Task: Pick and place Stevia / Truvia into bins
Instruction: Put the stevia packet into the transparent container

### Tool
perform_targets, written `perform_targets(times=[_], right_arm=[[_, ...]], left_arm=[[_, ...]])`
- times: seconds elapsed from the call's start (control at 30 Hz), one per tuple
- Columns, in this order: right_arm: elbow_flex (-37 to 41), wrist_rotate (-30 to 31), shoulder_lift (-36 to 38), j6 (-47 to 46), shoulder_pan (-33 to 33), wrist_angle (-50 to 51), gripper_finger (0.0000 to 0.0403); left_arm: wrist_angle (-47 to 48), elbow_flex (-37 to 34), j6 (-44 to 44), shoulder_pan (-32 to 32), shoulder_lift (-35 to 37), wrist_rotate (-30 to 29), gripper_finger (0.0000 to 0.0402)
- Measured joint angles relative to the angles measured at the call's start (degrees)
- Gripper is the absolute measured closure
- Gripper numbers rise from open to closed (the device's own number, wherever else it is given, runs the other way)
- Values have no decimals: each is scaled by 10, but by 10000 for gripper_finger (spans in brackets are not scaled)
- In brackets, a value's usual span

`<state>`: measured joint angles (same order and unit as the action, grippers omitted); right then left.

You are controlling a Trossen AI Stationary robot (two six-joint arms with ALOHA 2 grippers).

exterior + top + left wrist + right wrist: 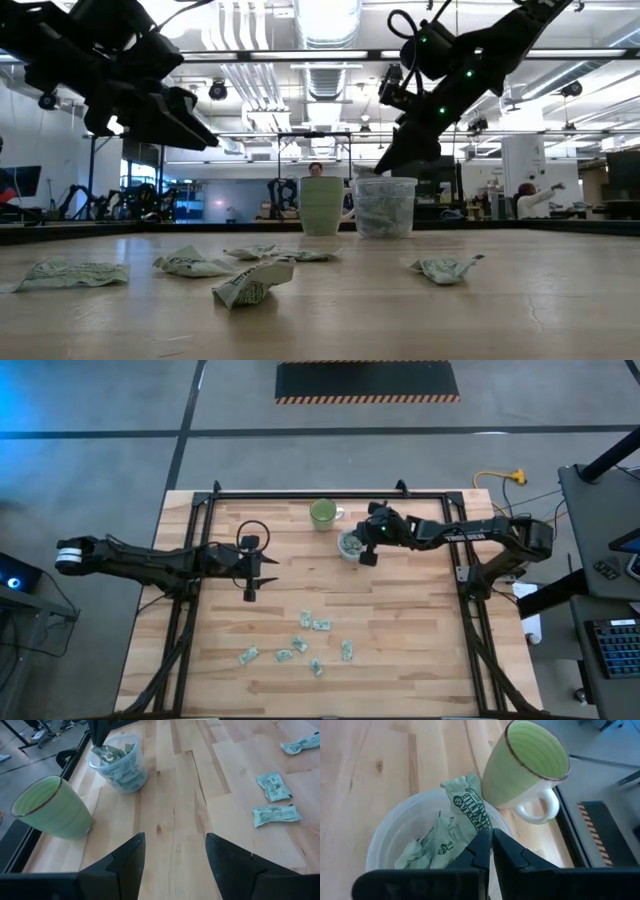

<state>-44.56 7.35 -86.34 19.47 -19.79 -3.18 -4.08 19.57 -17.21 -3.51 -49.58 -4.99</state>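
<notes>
My right gripper is shut on one pale green Stevia / Truvia sachet, directly over the clear plastic bin. The bin holds several crumpled sachets. In the low view the gripper hangs just above the bin's rim. Several more sachets lie flat on the wooden table toward its near edge. My left gripper hovers open over the table's left half, with nothing between its fingers. My right gripper pinches one end of the sachet between its two fingertips. The fingers slant down from the table's right side. The rest of the sachet sticks out past the fingertips, crumpled, over the bin's opening. Whether it touches the sachets inside I cannot tell.
A green ceramic mug with a white handle stands just beyond the bin, close to the table's far edge. A black frame rail runs along that edge. Bare wood lies between the bin and the loose sachets.
</notes>
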Motion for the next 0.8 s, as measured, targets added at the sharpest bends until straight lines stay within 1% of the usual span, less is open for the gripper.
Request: perform_targets(times=[0.33, 0.57, 0.7, 0.8], right_arm=[[-2, 0, -8, -16, 0, 39, 394], [-2, -6, -9, -19, 0, 47, 394], [-2, -31, -9, -19, 0, 47, 394], [-2, -34, -9, -26, 0, 47, 392]], left_arm=[[2, -2, 3, 0, 0, 0, 210], [2, -2, 3, 0, 0, 0, 210], [2, -2, 3, 0, 0, 0, 210], [2, -2, 3, 0, 0, 0, 210]])
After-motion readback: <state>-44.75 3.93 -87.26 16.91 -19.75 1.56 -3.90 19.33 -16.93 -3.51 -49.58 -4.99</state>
